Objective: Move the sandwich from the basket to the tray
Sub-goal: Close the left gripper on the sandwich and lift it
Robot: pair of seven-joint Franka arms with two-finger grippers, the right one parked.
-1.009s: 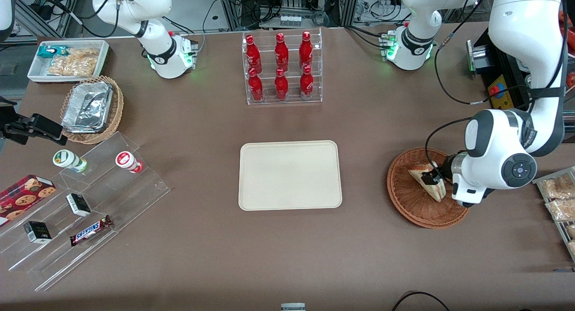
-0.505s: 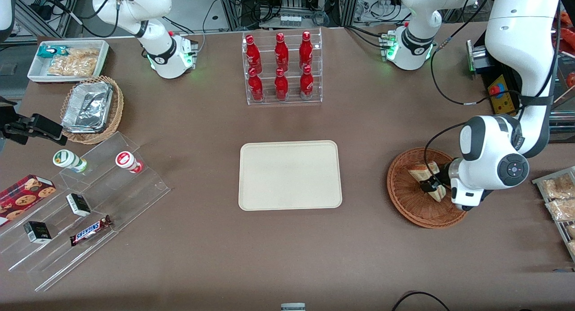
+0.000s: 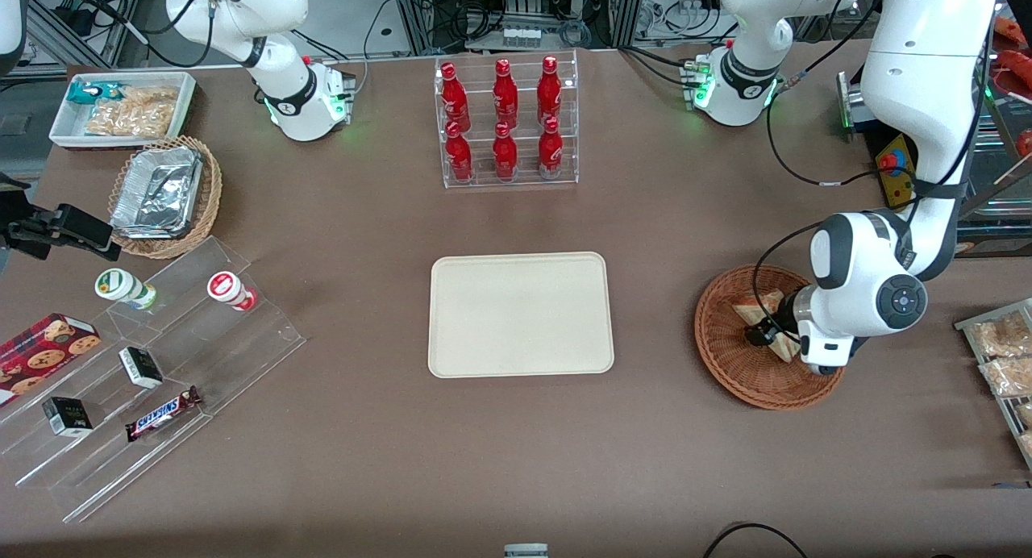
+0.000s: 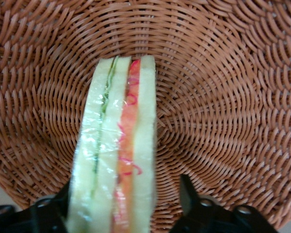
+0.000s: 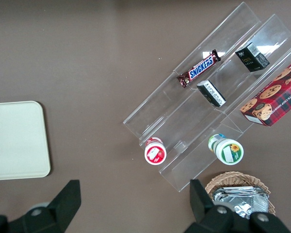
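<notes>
Currently: gripper (image 4: 123, 213) low inside the basket (image 3: 730, 356) | fingers (image 4: 190, 201) spread wide, one on each side of the sandwich (image 4: 117, 160), not visibly pressing it | sandwich stands on edge on the basket's weave | tray (image 3: 520, 314) on the surface, well apart toward the parked arm's end.

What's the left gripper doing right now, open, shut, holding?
Left gripper: down in the basket, fingers open on either side of the sandwich, one still apart from it; not gripping yet.
</notes>
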